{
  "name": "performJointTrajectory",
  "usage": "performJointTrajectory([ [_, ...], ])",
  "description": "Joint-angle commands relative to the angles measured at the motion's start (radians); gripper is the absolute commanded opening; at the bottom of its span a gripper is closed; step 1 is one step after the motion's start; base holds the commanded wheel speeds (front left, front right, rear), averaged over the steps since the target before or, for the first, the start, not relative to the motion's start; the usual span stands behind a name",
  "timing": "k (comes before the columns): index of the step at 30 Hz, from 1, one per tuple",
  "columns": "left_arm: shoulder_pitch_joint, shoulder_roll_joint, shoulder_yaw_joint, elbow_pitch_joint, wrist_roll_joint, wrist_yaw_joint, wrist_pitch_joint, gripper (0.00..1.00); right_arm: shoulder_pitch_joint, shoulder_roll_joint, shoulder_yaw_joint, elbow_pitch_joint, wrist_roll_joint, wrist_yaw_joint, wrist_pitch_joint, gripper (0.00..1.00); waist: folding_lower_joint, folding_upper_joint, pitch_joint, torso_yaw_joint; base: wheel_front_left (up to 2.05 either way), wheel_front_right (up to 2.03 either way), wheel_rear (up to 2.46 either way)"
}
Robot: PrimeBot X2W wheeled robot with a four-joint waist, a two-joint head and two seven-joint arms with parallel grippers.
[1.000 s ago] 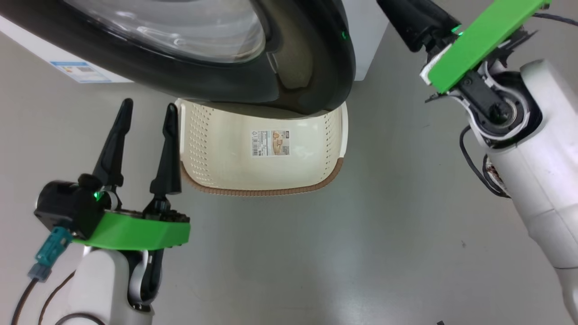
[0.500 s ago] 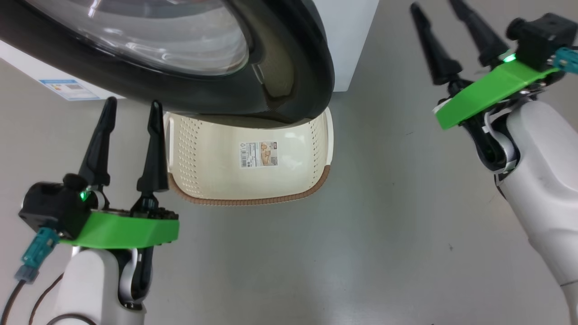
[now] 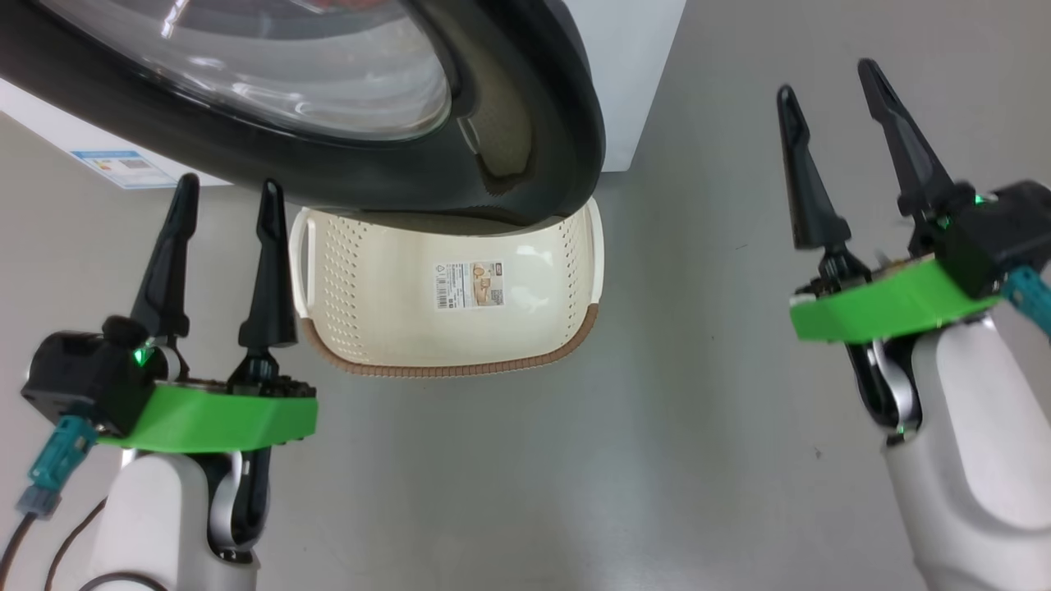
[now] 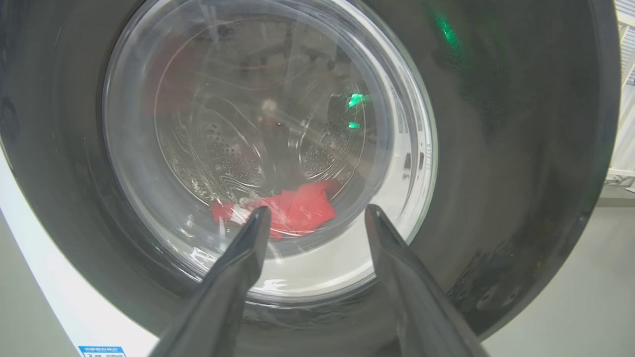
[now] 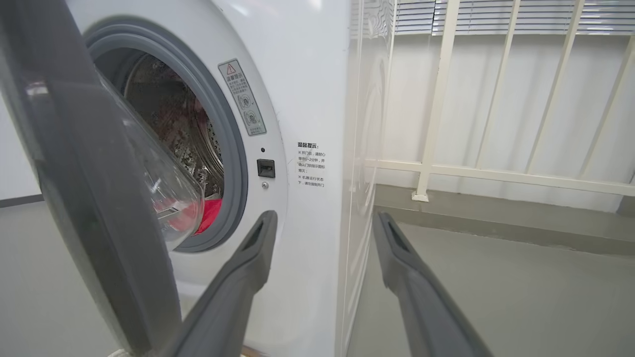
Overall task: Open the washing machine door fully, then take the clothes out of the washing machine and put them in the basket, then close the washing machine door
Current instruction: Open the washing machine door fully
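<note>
Holding the left pincer (image 3: 228, 185) spread and empty just beside the cream perforated plastic basket (image 3: 378, 279), sitting on smooth grey floor (image 3: 698, 427) beneath the partly open, glossy black-rimmed washing machine door (image 3: 534, 115). Hanging the right pincer (image 3: 828, 78) equally released, well apart. Glimpsing crumpled red clothes (image 4: 302, 208) lying in the boxy white washing machine (image 5: 307, 74), inside its dimpled steel drum (image 5: 168, 116).

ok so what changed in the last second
The right gripper swung away from the edge of the door, down a little in the upper right of the head view, fingers now pointing up, open and empty. The head camera shifted slightly, sliding the whole picture left. Unchanged: left gripper open beside the basket, door partly open above it, clothes inside.
</note>
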Motion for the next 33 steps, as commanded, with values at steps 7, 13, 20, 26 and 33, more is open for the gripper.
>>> performJointTrajectory([
  [7, 0.02, 0.02, 0.024, -0.037, 0.003, -0.005, -0.004, 1.0, 0.133, 0.027, 0.013, -0.139, -0.058, 0.006, -0.006, 1.0, 0.0, -0.0001, 0.0, 0.001, 0.0, 0.0, 0.0],
  [13, 0.029, 0.02, 0.022, -0.04, 0.003, -0.005, -0.004, 1.0, 0.186, 0.028, 0.032, -0.157, -0.066, 0.006, -0.006, 1.0, 0.0, -0.0001, -0.002, 0.0, 0.0, 0.0, 0.0],
  [20, 0.044, 0.019, 0.016, -0.045, 0.0, -0.003, -0.004, 1.0, 0.229, 0.028, 0.065, -0.184, -0.087, 0.006, -0.006, 1.0, 0.0, -0.0001, -0.005, 0.001, 0.0, 0.0, 0.0],
  [26, 0.054, 0.019, 0.008, -0.045, -0.005, 0.003, -0.004, 1.0, 0.241, 0.029, 0.068, -0.181, -0.088, 0.006, -0.006, 1.0, 0.0, -0.0001, -0.011, 0.007, 0.0, 0.0, 0.0],
  [33, 0.069, 0.019, 0.003, -0.048, -0.005, 0.007, -0.004, 1.0, 0.246, 0.029, 0.059, -0.183, -0.091, 0.006, -0.006, 1.0, 0.0, -0.0001, -0.015, 0.014, 0.0, 0.0, 0.0],
])
